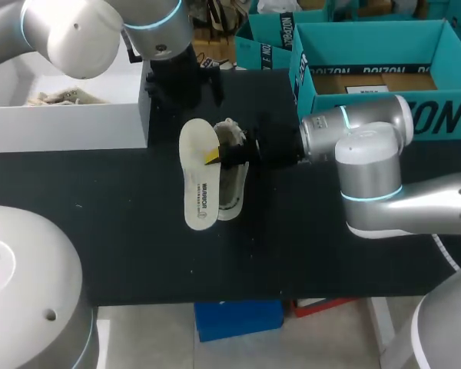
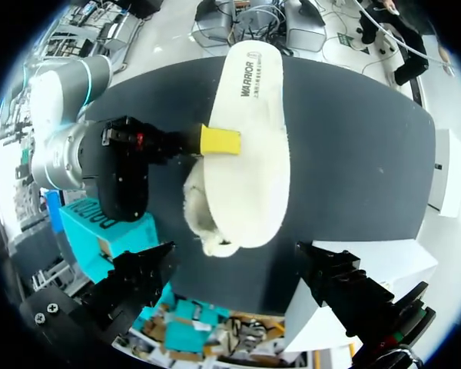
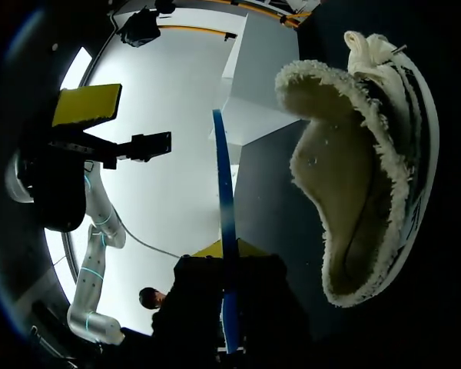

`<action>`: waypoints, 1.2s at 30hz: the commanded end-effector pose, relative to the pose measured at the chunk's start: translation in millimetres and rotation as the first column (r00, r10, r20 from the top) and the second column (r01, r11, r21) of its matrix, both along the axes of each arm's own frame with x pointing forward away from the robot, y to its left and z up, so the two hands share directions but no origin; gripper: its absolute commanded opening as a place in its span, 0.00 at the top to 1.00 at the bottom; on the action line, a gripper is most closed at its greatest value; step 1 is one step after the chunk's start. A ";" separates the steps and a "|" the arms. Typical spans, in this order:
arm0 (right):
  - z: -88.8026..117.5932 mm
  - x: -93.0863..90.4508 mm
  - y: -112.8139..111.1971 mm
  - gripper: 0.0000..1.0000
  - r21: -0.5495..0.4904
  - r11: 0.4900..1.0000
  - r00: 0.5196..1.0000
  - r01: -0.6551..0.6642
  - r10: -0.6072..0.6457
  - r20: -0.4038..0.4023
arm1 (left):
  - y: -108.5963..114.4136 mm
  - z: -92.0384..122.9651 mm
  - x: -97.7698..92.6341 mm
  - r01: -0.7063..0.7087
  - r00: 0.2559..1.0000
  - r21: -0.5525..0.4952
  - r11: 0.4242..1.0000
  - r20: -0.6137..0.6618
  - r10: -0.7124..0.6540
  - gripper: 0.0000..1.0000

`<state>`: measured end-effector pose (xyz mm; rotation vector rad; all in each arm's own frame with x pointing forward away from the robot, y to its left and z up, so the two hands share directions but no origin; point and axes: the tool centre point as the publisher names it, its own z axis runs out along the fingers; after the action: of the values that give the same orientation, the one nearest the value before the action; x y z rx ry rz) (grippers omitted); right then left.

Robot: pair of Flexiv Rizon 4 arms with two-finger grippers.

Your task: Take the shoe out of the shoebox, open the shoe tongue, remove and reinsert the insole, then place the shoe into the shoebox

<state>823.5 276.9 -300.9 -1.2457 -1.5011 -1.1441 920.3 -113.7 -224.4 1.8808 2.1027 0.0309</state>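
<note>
Black table (image 1: 100, 231) under both arms: right gripper (image 1: 215, 157) has its fingers closed on the white insole (image 1: 198, 181). The insole partly overlaps the shoe (image 1: 234, 188) just to its right. Left gripper (image 1: 180, 84) hangs spread wide, empty, beyond them. Teal shoebox (image 1: 376, 46) sits far right.

Dark lettering printed across the white insole (image 1: 199, 184) near one end, a bold word with a smaller line beneath. Large black lettering along the teal shoebox (image 1: 438, 115) walls — partly hidden, brand print, not spelled out here.
</note>
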 end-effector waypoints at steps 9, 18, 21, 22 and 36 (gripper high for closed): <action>-0.5 -0.1 1.2 1.00 -0.001 1.000 1.000 0.002 -0.002 0.000 | -0.8 -4.4 6.9 -0.009 1.000 0.012 1.000 -0.002 0.009 0.00; -0.5 -0.1 1.2 1.00 -0.001 1.000 1.000 0.002 -0.002 0.000 | -2.6 -8.3 -30.5 0.030 0.999 0.038 0.999 -0.010 -0.030 0.00; -0.5 -0.1 1.2 1.00 -0.001 1.000 1.000 0.002 -0.002 0.000 | -2.4 -9.7 -46.2 0.033 0.999 0.043 0.999 -0.011 -0.032 0.00; -0.5 -0.1 1.2 1.00 -0.001 1.000 1.000 0.002 -0.002 0.000 | -2.6 -10.3 -51.6 0.035 0.999 0.043 0.998 -0.013 -0.035 0.00; -0.5 -0.1 1.2 1.00 -0.001 1.000 1.000 0.002 -0.002 0.000 | -0.5 -7.9 -120.8 0.053 0.999 0.061 0.997 0.007 -0.054 0.00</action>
<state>823.6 276.9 -301.0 -1.2455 -1.5008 -1.1441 816.5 -120.3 -238.5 1.9931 2.0840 0.0418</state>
